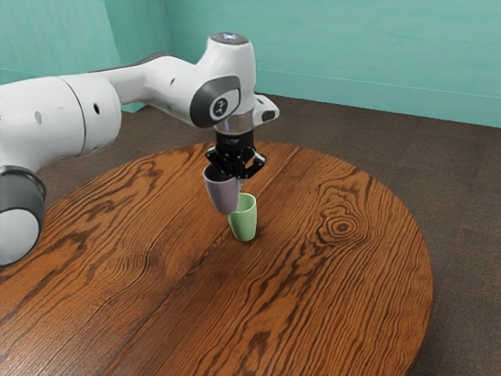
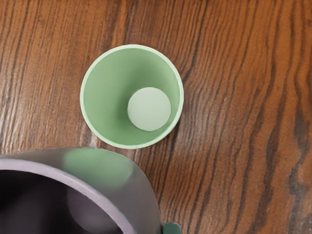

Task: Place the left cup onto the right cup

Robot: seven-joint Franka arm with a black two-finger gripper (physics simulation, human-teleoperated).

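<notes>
The white robot arm is reaching in from the exterior view's left, over a round wooden counter. Its black tool is pointing straight down and is clenched on the top edge of the purple cup. The purple cup is hanging in the air, off the counter, with its open side facing up, and it is leaning a little. The green cup is standing upright on the counter, near the middle. It is sitting just beside the purple cup and lower than it, toward the exterior view's right. In the exterior view the bottom of the purple cup is covering part of the green cup's rim, so I cannot tell from there if the two are touching. In the wrist view the green cup is showing its whole round mouth and its pale round bottom, with brown wood grain all around it. The purple cup is sitting right under the hand, off to one side of the green cup's mouth, and a soft green shine is showing on its wall. Behind the counter a blue-green wall is meeting a dark brown floor.
</notes>
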